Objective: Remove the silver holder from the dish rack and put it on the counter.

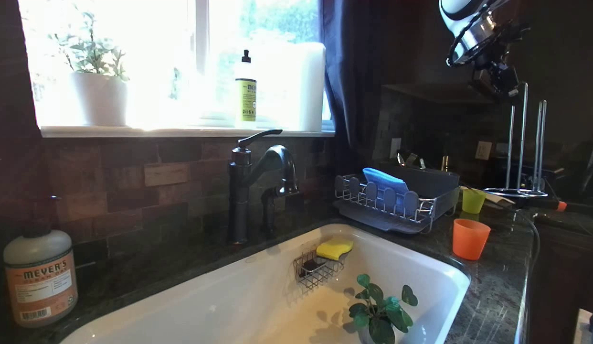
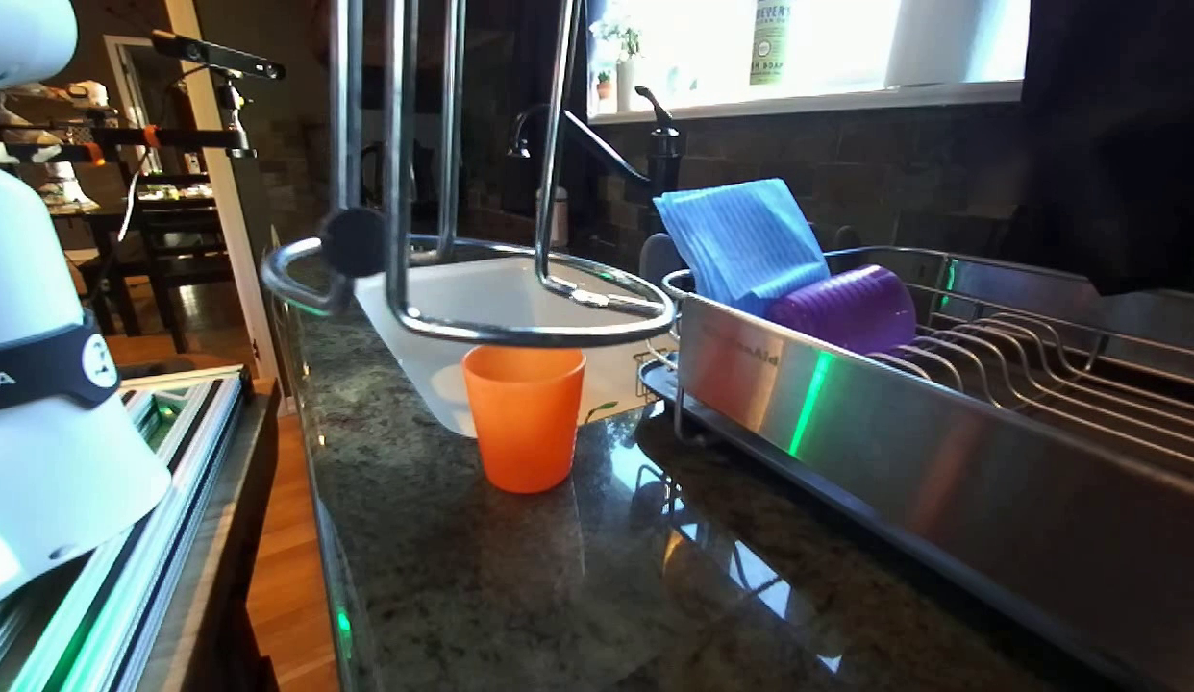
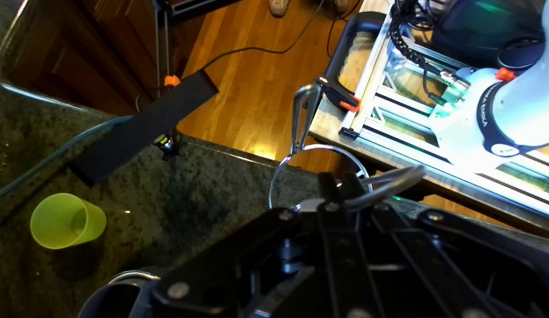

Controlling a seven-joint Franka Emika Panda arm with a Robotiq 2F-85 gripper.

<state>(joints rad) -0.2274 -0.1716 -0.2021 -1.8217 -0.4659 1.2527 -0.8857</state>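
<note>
The silver holder, a tall shiny wire frame with a ring base, hangs upright in both exterior views. It also shows in the wrist view. My gripper is shut on a rod loop at its top; the fingers are close together. The holder is apart from the dish rack and its ring base is in the air above the counter, near the front edge. The dish rack stands on the counter. The gripper is above the picture in the nearer exterior view.
An orange cup and a green cup stand on the counter. The rack holds a blue cloth and a purple cup. A white sink lies beyond. A dark flat bar lies across the counter edge.
</note>
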